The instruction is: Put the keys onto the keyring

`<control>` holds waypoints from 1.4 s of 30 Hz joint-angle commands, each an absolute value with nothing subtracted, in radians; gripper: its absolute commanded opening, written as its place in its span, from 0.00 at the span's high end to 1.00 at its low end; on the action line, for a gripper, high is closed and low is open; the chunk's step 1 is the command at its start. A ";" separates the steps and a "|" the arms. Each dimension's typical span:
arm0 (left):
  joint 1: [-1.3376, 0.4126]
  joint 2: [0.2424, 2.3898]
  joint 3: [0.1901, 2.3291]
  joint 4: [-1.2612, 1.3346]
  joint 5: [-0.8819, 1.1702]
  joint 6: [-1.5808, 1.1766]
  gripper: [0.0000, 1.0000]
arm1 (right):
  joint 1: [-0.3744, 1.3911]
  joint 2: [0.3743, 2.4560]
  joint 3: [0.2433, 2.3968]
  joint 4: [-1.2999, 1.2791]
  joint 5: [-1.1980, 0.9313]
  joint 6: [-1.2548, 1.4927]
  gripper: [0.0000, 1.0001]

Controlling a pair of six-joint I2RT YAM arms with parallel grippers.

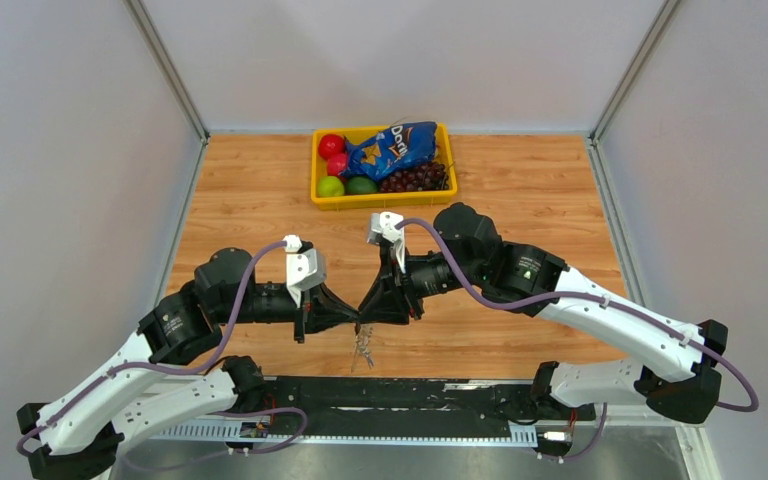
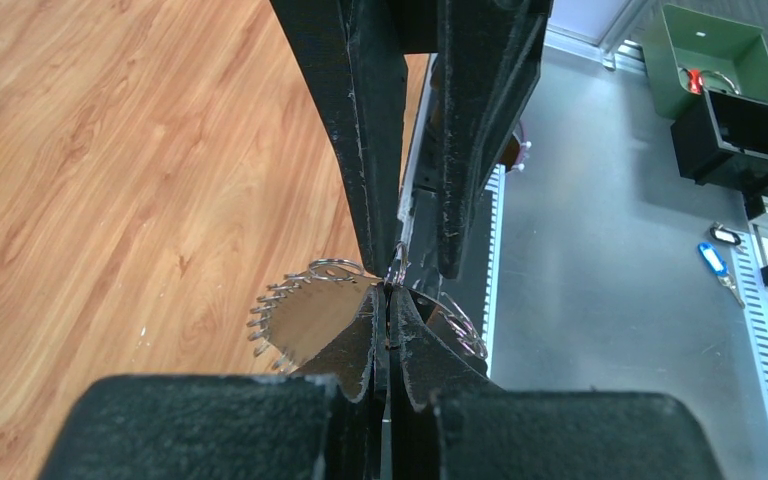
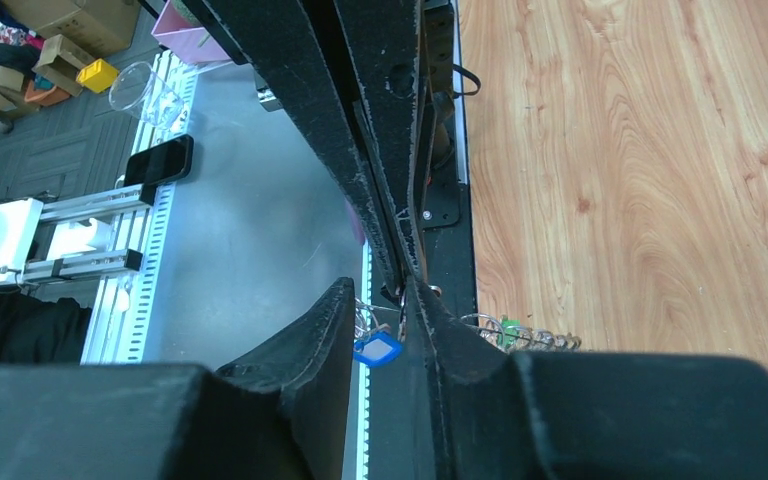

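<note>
Top view: left gripper (image 1: 350, 318) and right gripper (image 1: 370, 312) tip to tip over the wooden table (image 1: 540, 190), on the near side of the yellow plastic tray (image 1: 318, 190) and well apart from it. Just under the tips, farther again from the tray, the silvery wide-band metal keyring (image 1: 361, 335) with tiny silvery metal keys (image 1: 364, 355) dangling, too small to separate here.

Left wrist view: own fingers (image 2: 360, 340) pressed together, apparently clamping a thin wire loop at the keyring (image 2: 305, 322) end. Only the tray's corner at the far left edge. Right gripper's fingers entering from above, a slim gap between them.

Right wrist view: jaws apart, nothing visibly clamped. Small blue tag (image 3: 377, 348) sitting in the gap. Tray out of sight.

Risks: could knock the keyring out of the left pinch by closing onto the left fingertips. Could catch the blue tag instead of a key. Could twist and drop to the table, given so slight a hold.
</note>
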State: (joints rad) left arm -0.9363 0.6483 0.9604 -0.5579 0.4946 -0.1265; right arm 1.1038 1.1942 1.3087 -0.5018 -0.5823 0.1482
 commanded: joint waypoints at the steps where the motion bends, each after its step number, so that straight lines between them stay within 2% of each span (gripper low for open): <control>1: -0.938 0.646 0.982 -0.501 0.480 -0.130 1.00 | 1.101 1.187 1.305 -0.454 -0.597 0.146 0.75; 12: -0.937 0.644 0.977 -0.480 0.468 -0.143 1.00 | 1.102 1.194 1.295 -0.455 -0.568 0.144 0.78; 15: -0.937 0.643 0.977 -0.479 0.468 -0.146 1.00 | 1.101 1.195 1.293 -0.455 -0.564 0.143 0.84; 22: -0.937 0.647 0.974 -0.470 0.468 -0.149 1.00 | 1.103 1.197 1.295 -0.455 -0.556 0.141 0.89; 25: -0.938 0.652 0.972 -0.466 0.467 -0.150 1.00 | 1.106 1.197 1.295 -0.455 -0.555 0.132 1.00; 31: -0.938 0.652 0.963 -0.443 0.466 -0.159 1.00 | 1.149 1.178 1.279 -0.440 -0.505 0.106 1.00; 36: -0.937 0.612 0.939 -0.394 0.468 -0.168 0.86 | 1.168 1.125 1.245 -0.389 -0.422 0.127 1.00; 39: -0.939 0.570 0.927 -0.355 0.469 -0.177 0.71 | 1.182 1.075 1.224 -0.359 -0.360 0.135 1.00; 42: -0.937 0.539 0.911 -0.317 0.468 -0.189 0.66 | 1.186 1.035 1.203 -0.331 -0.330 0.130 1.00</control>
State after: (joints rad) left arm -0.9363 0.5873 0.9188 -0.4622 0.4698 -0.1616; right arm 1.1740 1.1057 1.2144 -0.4431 -0.3939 0.1234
